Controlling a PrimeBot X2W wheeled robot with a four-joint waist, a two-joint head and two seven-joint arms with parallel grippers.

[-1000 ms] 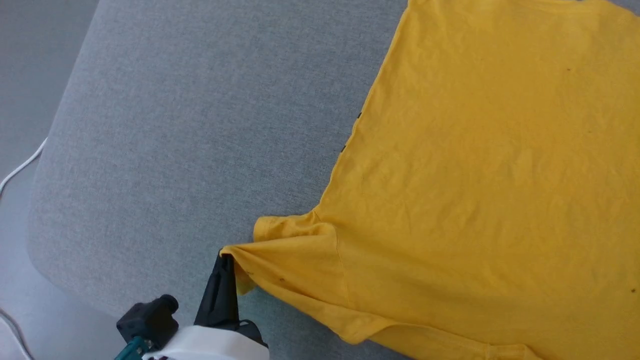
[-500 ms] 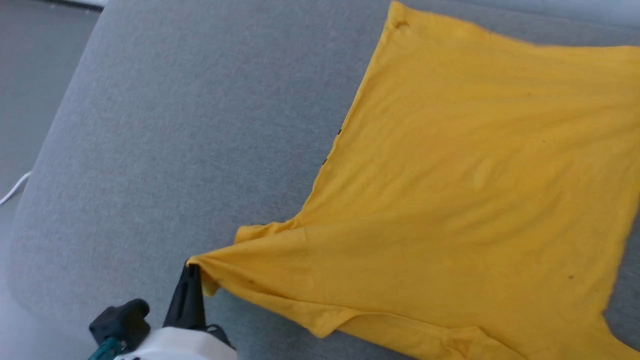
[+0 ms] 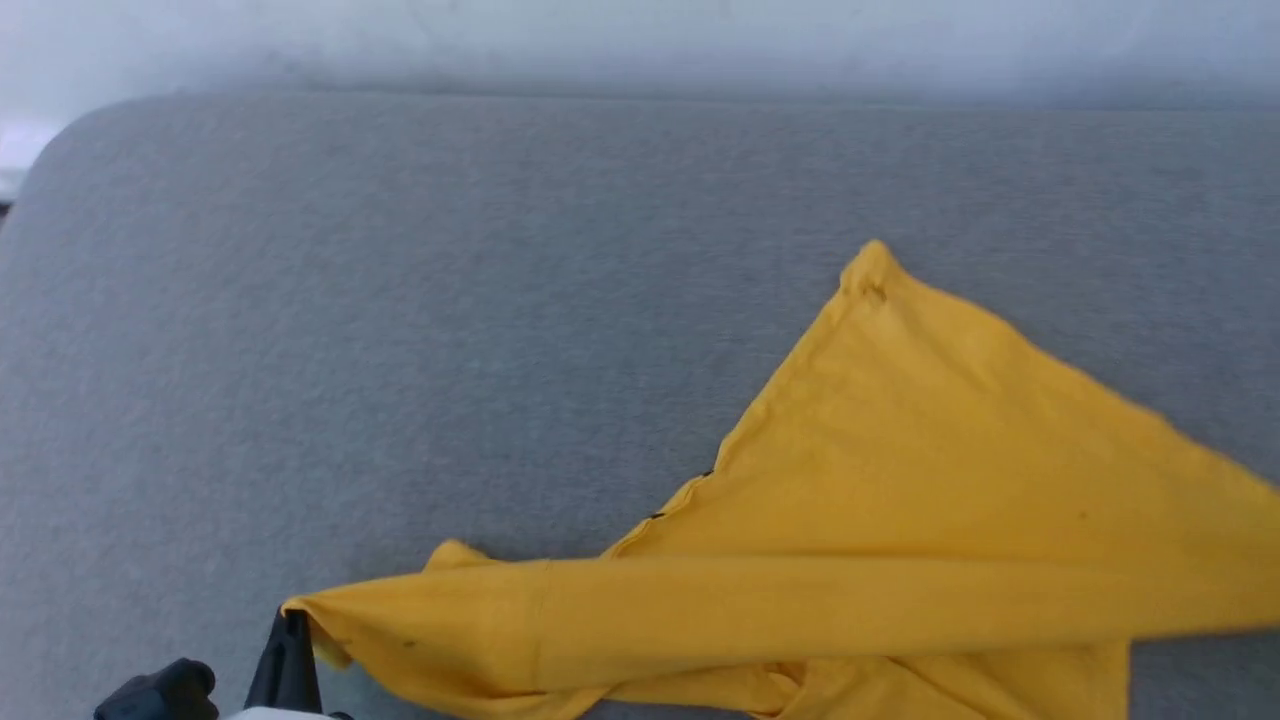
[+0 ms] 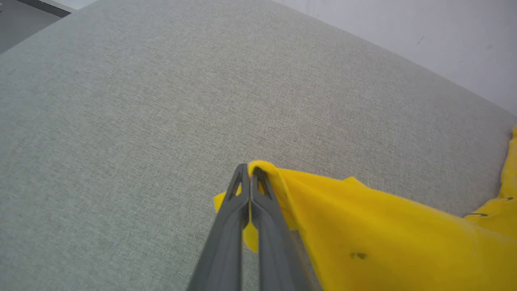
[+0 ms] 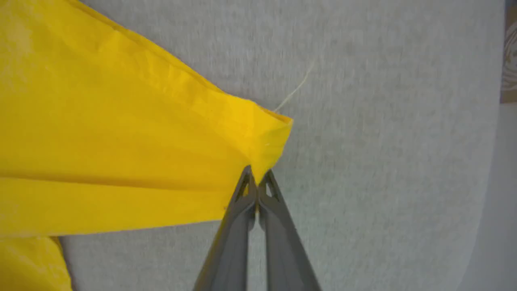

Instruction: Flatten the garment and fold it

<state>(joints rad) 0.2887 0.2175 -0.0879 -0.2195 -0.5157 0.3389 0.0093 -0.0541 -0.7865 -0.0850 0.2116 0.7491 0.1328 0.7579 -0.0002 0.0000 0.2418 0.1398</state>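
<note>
- We hold the garment (image 3: 900, 450) in 2 places; it sits toward the near right part of the bench (image 3: 400, 300), plain yellow side up.
- Our left gripper (image 4: 249, 171) is pressed fully closed on a sleeve end, low toward the bench's near edge, left of the middle.
- Our right gripper (image 5: 257, 174) is clamped tight on a stitched edge of the yellow cloth.
- Between the 2 grips a band of cloth runs taut along the near edge.
- 1 corner of the garment points toward the far edge.
- A pale thread (image 5: 297, 87) trails from the edge the right gripper holds.
</note>
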